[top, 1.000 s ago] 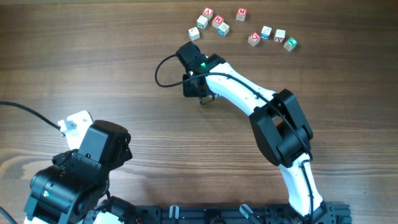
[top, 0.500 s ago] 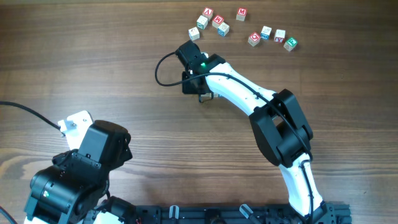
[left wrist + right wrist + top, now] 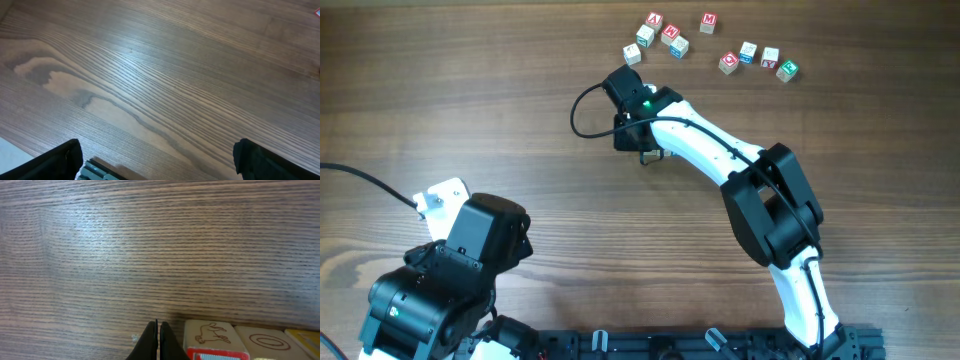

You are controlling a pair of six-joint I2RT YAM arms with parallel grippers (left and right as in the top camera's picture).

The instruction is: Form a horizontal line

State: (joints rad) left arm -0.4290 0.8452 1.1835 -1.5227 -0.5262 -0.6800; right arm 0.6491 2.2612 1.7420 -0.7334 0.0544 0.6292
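In the right wrist view my right gripper [image 3: 158, 340] is shut and empty, its tips close to the table. Just right of it, three cubes sit side by side in a row. The first is a cube with an engraved animal on top and a red face [image 3: 210, 334]. The second is a pale cube with an engraved ring [image 3: 262, 341]. The third is a yellow cube [image 3: 306, 339], cut off by the frame edge. In the overhead view the right gripper [image 3: 650, 155] and its wrist hide these cubes. My left gripper [image 3: 160, 162] is open and empty over bare wood.
Several other small letter cubes lie scattered at the table's far edge, one group around [image 3: 655, 35] and another around [image 3: 760, 58]. The left arm [image 3: 450, 270] rests at the near left corner. A black cable [image 3: 582, 115] loops beside the right wrist.
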